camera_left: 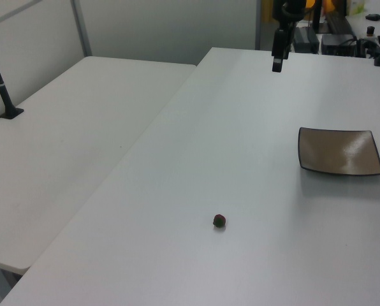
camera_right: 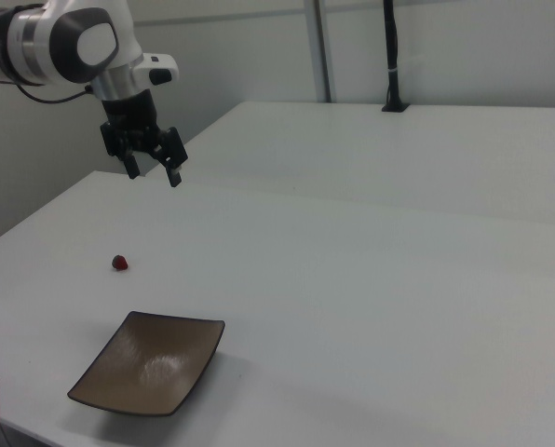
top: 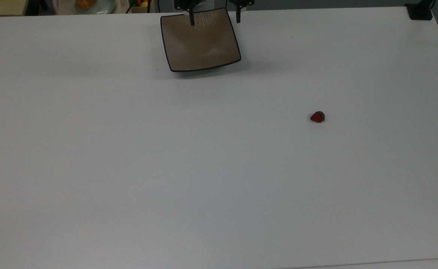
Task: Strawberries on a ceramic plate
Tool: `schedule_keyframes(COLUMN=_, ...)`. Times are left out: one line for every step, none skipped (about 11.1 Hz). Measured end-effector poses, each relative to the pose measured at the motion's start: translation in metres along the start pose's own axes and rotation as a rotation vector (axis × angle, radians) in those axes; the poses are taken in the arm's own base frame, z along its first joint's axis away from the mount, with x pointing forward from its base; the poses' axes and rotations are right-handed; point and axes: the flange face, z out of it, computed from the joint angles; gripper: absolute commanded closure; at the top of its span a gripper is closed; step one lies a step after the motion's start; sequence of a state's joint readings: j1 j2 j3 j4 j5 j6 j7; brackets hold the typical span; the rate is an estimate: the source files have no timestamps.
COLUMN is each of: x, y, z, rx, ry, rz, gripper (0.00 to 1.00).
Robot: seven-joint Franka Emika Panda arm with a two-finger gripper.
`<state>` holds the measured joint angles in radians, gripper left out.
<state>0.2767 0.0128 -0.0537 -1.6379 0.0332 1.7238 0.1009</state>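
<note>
In the top view, the ceramic plate sits at the desk's far edge, the strawberry well apart toward the right edge, and the tool hangs over the plate, fingers apart. In the left view, the strawberry lies mid-desk. In the right view, the empty tool hovers high above the desk.

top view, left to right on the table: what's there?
plate → strawberry → black mount at the far right corner. The gripper, jaws open, overlaps the plate's top edge, so it's left out.
</note>
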Motion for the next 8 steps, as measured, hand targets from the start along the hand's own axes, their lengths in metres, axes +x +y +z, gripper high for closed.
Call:
schedule_keyframes(x=0.001, y=-0.001, z=0.002, rx=0.0, ry=-0.003, rz=-0.001, gripper=0.0)
schedule_keyframes(x=0.001, y=-0.001, z=0.004, rx=-0.001, ry=-0.006, rz=-0.002, gripper=0.0)
schedule_keyframes(x=0.002, y=-0.003, z=0.006, rx=-0.001, ry=-0.011, rz=-0.004, gripper=0.0)
schedule_keyframes(x=0.004, y=-0.005, z=0.009, rx=-0.002, ry=-0.015, rz=-0.007, gripper=0.0)
schedule_keyframes(x=0.006, y=-0.01, z=0.014, rx=-0.002, ry=-0.022, rz=-0.015, gripper=0.0)
schedule_keyframes(x=0.009, y=-0.016, z=0.019, rx=-0.002, ry=-0.028, rz=-0.026, gripper=0.0)
schedule_keyframes(x=0.012, y=-0.025, z=0.024, rx=-0.001, ry=-0.033, rz=-0.04, gripper=0.0)
schedule_keyframes(x=0.016, y=-0.033, z=0.03, rx=-0.001, ry=-0.04, rz=-0.053, gripper=0.0)
